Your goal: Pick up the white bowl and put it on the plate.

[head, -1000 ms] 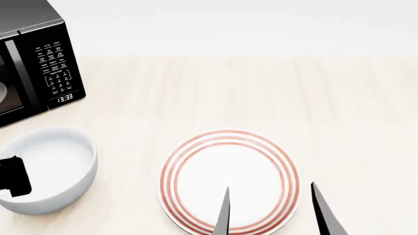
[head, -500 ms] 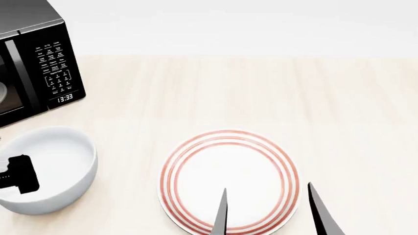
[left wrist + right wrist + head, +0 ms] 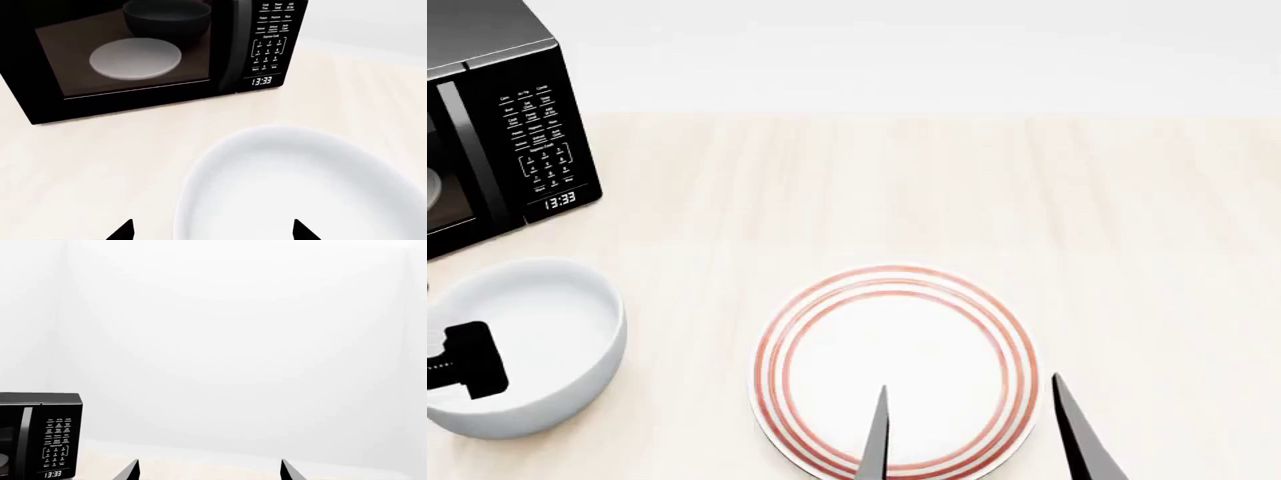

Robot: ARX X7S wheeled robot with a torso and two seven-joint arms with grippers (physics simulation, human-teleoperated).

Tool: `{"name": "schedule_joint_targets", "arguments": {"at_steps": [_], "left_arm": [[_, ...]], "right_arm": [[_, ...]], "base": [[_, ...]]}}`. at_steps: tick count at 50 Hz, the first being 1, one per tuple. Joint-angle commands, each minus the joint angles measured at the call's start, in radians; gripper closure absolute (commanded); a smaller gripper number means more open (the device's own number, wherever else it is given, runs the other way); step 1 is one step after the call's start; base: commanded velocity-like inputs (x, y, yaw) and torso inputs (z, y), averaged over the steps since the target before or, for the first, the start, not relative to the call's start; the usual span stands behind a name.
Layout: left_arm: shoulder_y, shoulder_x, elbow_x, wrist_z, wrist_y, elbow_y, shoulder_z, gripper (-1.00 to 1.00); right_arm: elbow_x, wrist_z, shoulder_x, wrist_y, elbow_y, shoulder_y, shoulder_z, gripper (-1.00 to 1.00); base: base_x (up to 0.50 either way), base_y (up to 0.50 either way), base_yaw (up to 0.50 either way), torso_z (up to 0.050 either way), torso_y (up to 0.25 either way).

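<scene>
The white bowl [image 3: 541,330] stands on the table at the near left, in front of the microwave. My left gripper [image 3: 467,360] hangs over the bowl's left rim. In the left wrist view the left gripper [image 3: 213,232] is open, and the bowl [image 3: 300,185] has its rim between the two black fingertips, one outside the wall and one over the inside. The red-ringed plate [image 3: 894,370] lies flat at the near centre, bare. My right gripper [image 3: 977,435] is open over the plate's near right part, holding nothing; it also shows open in the right wrist view [image 3: 210,471].
A black microwave [image 3: 507,130] stands at the far left, clock reading 13:33. Through its door I see a pale dish [image 3: 135,58] and a dark bowl [image 3: 167,20]. The microwave also shows in the right wrist view [image 3: 40,440]. Pale wooden tabletop [image 3: 961,190] stretches beyond the plate.
My left gripper has shifted a little to the right over the bowl's rim. My right gripper's fingers have drifted slightly left and toward the near edge. Bowl and plate have not moved.
</scene>
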Motion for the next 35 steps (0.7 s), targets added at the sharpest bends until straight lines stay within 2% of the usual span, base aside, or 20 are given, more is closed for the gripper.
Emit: {"name": "schedule_joint_targets", "arguments": {"at_steps": [1,35], "left_arm": [[-0.011,0.019,-0.008,-0.004,0.043,-0.07,-0.03,-1.0],[-0.046,-0.008,-0.05,-0.056,0.146,-0.24,-0.014,-1.0]], "right_arm": [[-0.004,-0.022,-0.018,0.001,0.007,0.001,0.024,-1.0],[0.004,-0.01,-0.007,-0.003,0.01,0.008,0.014,-1.0]], "base": [[0.0,0.0,0.0,0.0,0.0],[0.0,0.0,0.0,0.0,0.0]]}}
